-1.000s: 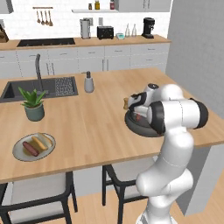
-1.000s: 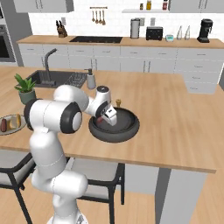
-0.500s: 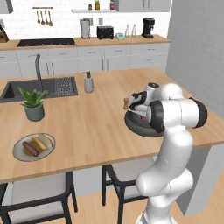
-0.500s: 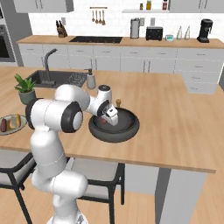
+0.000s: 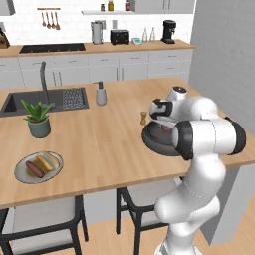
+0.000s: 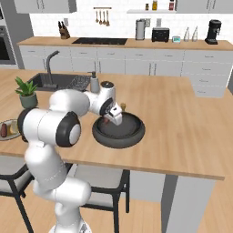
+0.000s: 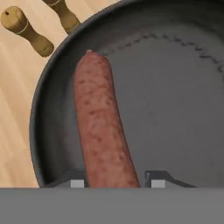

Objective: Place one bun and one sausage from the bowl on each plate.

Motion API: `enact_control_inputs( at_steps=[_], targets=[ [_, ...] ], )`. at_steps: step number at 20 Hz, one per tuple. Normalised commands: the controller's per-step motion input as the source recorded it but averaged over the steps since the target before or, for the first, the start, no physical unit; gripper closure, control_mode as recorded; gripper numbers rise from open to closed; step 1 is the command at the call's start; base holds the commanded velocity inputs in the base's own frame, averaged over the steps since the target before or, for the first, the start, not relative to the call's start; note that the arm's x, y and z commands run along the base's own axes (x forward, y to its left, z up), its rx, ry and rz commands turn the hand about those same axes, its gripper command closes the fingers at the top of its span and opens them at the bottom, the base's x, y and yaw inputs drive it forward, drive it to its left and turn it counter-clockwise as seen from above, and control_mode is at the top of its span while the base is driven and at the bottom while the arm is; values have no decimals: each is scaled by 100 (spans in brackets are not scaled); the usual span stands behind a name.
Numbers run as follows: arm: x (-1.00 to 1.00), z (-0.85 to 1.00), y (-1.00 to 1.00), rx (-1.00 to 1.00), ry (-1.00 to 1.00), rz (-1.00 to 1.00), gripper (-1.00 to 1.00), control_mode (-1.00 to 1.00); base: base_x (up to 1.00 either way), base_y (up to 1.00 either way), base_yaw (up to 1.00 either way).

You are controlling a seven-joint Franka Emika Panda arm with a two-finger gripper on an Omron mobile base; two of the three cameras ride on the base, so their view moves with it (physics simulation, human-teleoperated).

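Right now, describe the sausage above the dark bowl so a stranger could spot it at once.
On the wooden counter, find the wide dark bowl near the front edge. The sausage is held above it, between the pincer tips: reddish-brown and speckled, unlike the two small wooden shakers outside.

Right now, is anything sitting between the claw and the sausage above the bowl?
Nothing visible does. In the hand view the sausage is held above the bowl and runs straight down between the claw's two tips. The two shakers stand outside the rim, off to the side.
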Motion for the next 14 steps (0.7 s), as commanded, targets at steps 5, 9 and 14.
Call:
enact_control_inputs(
  at_steps=[5, 9, 14],
  targets=[
    [-85, 100, 3, 0, -12, 0, 100, -100, 0, 0, 0],
    [-100, 100, 11, 0, 0, 0, 100, -100, 0, 0, 0],
    [-100, 86, 12, 0, 2, 0, 100, -100, 0, 0, 0]
  ],
)
